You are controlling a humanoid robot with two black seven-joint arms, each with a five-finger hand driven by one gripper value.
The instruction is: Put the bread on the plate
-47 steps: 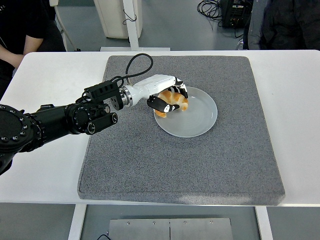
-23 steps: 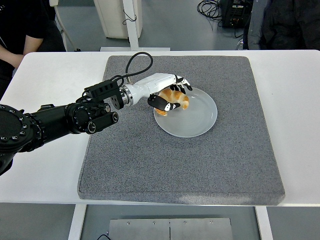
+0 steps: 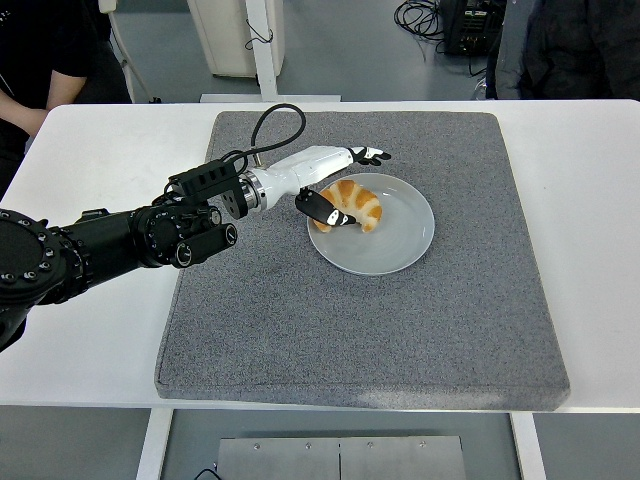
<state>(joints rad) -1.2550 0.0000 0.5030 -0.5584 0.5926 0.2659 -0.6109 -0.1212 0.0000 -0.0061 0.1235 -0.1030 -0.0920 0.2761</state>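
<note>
My left arm [image 3: 110,245] comes in from the left edge of the frame and reaches across the white table [image 3: 90,330] onto the gray mat [image 3: 300,320]. My left hand [image 3: 330,180] sits a bit above center, fingers [image 3: 370,154] spread out flat past the plate's upper left rim, thumb [image 3: 325,210] sticking down right beside the bread, so it's open and gripping nothing. The bread [image 3: 352,205], a croissant, lies on the left part of the round gray plate [image 3: 395,245], which sits on the mat just right of center. Person's dark sleeve [image 3: 30,60] in the upper left corner, another dark jacket [image 3: 570,50] upper right.
</note>
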